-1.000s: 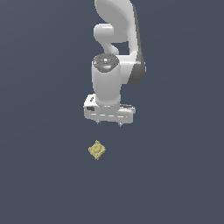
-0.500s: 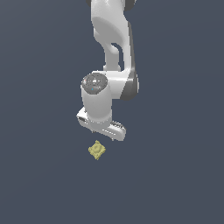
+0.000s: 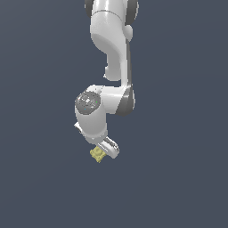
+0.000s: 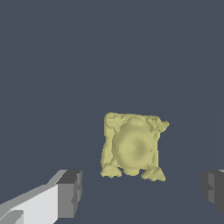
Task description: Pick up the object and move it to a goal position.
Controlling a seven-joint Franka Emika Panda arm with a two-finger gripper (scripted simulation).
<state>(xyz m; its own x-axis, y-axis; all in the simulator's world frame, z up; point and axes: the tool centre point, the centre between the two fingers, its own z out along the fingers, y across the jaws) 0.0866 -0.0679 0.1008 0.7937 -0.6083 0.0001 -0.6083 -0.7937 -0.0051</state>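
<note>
Gripper spread wide, holding nothing. Object lies on the floor between the lines of the two fingers, just ahead of the tips and apart from both; height above it probably small, hard to judge.

Simulator render: featureless slate-grey void (no furniture, walls), flat-shaded robot arm.

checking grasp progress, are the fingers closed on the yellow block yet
No: in the wrist view the fingers stand wide apart, with the block untouched between and beyond them.
</note>
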